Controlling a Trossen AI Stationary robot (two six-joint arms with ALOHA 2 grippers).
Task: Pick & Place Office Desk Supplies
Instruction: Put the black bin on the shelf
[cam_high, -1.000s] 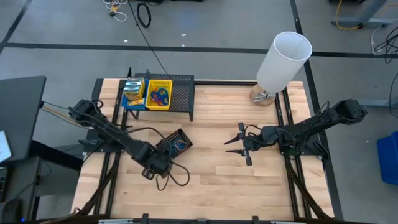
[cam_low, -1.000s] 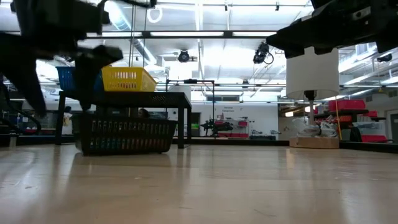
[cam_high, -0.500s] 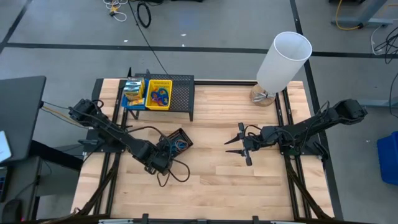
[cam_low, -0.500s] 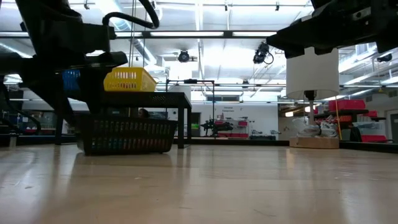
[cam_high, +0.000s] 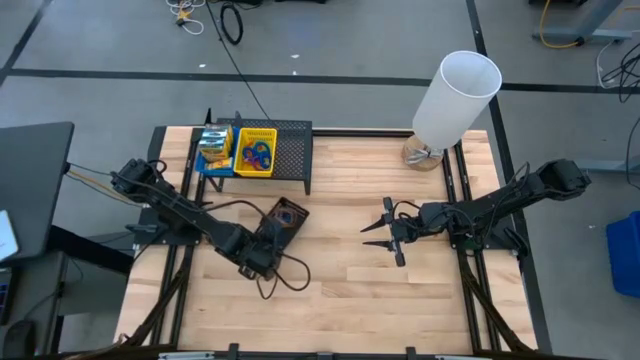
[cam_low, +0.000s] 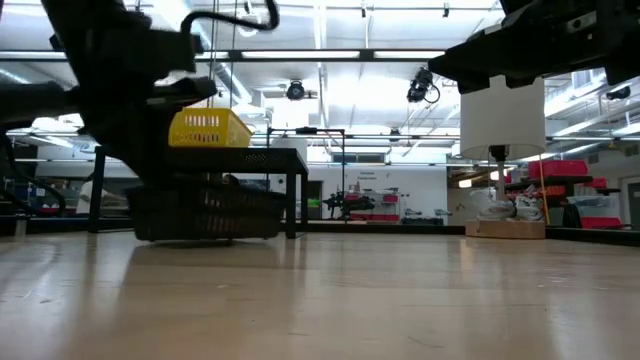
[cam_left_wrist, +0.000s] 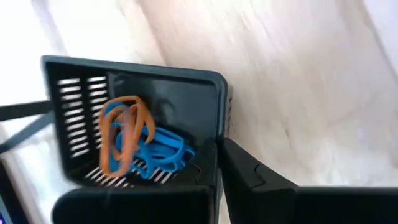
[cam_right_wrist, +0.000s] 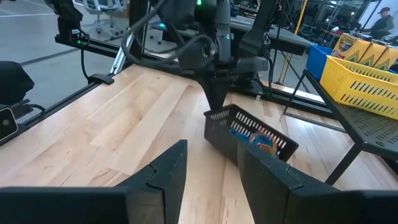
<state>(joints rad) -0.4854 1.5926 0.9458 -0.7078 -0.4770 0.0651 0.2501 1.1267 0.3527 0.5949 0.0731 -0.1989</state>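
Left hand (cam_high: 268, 240) clamped on black bin (cam_high: 283, 220) rim, bin tilted off bench (cam_high: 350, 290). Left wrist view alone shows orange and blue loops (cam_left_wrist: 134, 140) inside. Right hand (cam_high: 380, 233) wide, idle.

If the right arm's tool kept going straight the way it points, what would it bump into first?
Probably the black bin with orange and blue loops, held tilted by the left tool. The right tool is open and points at it across bare table.
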